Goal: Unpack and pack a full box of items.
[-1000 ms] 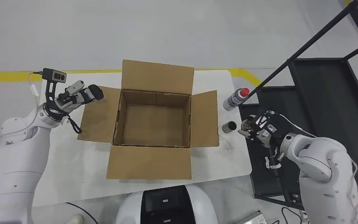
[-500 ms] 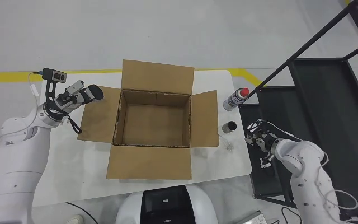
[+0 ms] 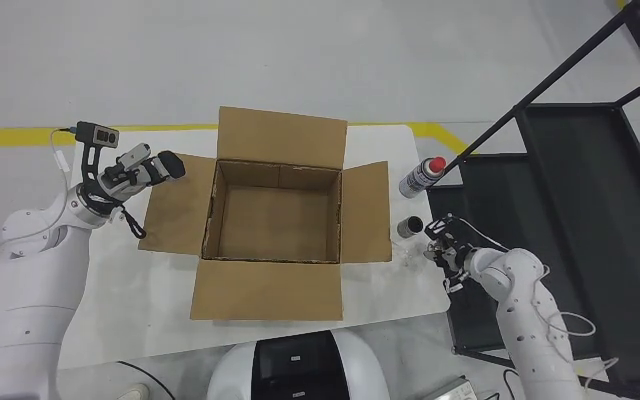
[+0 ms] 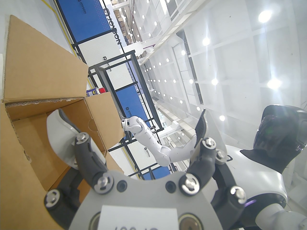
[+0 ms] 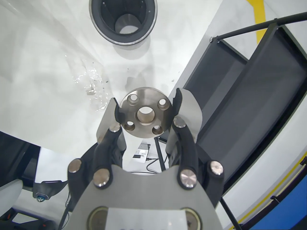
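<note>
An open cardboard box [image 3: 275,225] stands in the middle of the white table [image 3: 120,300] with all its flaps folded out; its inside looks bare. My right gripper [image 3: 437,248] hangs over the table's right edge, shut on a round metal flange [image 5: 145,115] with a centre hole and several small holes. Just beyond it stands a dark hollow metal cylinder [image 5: 123,10], also seen at the box's right flap [image 3: 408,228]. A spray can [image 3: 421,177] with a red cap lies farther back. My left gripper [image 4: 129,130] is held up at the box's left, open and holding nothing.
A black metal rack [image 3: 545,210] stands close against the table's right side, beside my right arm. A clear plastic scrap [image 5: 92,84] lies on the table near the flange. Bare tabletop runs in front of the box.
My right gripper with the flange has come from over the black rack leftward to the table's right edge, close to the dark cylinder. The left arm has kept still.
</note>
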Robot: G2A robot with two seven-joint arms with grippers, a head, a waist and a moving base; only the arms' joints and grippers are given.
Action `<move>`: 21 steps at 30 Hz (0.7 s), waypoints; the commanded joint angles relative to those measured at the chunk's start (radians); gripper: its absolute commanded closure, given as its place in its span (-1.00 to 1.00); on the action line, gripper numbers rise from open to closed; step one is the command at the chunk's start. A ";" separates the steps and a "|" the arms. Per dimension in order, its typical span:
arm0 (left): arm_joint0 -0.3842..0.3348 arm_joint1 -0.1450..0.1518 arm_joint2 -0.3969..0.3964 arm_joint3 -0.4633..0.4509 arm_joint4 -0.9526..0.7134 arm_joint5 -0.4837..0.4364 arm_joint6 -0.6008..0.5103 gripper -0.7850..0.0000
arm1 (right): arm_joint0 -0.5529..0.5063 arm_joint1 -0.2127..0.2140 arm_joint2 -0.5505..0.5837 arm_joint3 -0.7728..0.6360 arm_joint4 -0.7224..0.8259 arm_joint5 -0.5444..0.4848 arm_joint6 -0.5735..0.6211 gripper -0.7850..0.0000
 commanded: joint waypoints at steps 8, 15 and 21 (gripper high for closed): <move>0.000 0.000 0.000 0.000 0.000 0.000 0.000 -1.00 | 0.051 0.002 -0.046 0.081 0.045 -0.004 -0.001 1.00; 0.000 0.000 0.000 0.000 0.000 0.000 0.000 -1.00 | 0.088 0.005 -0.073 0.139 0.057 -0.005 -0.018 0.67; 0.000 0.000 0.000 0.000 0.000 0.000 0.000 -1.00 | 0.139 0.009 -0.097 0.222 0.046 -0.014 -0.051 0.12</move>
